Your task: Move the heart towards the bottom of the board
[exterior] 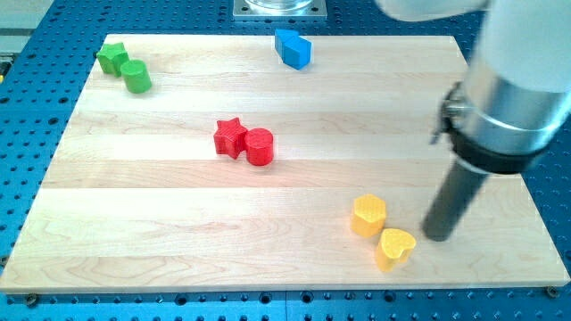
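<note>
No gripper, my tip [436, 237] on the board [178, 241], rod upright, just right of yellow heart [396, 247]

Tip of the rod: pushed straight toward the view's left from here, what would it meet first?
Likely the yellow heart, just left and slightly below my tip. The yellow block sits higher; depth is unclear, so contact might be glancing.

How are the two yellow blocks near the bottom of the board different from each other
The yellow heart has a notched, pointed outline; the other yellow block looks rounder, roughly hexagonal. The yellow heart lies nearer the view's bottom edge, the other yellow block up and to its left. My tip sits just right of the yellow heart, farther from the other yellow block. Both share the same colour, similar size, and lie flat, close together.
</note>
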Motion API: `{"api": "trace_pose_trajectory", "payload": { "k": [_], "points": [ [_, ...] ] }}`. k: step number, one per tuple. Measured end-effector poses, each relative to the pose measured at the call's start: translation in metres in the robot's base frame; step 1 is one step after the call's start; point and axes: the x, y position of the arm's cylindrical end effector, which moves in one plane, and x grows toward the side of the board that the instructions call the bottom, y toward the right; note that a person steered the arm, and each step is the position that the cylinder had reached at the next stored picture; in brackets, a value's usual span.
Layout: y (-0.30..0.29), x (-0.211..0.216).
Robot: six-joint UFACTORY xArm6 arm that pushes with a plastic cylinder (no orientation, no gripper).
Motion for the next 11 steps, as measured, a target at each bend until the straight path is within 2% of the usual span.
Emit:
{"api": "trace_pose_trajectory", "payload": {
  "k": [1, 2, 4, 6, 7, 8, 9, 10, 11],
  "points": [
    [0.013, 0.046],
    [-0.019, 0.052],
    [-0.087, -0.013],
    [-0.192, -0.010],
    [-0.104, -0.007],
    [-0.052, -0.017],
    [-0.041, 0.031],
    [-0.090, 0.051],
    [-0.115, 0.000]
  ]
}}
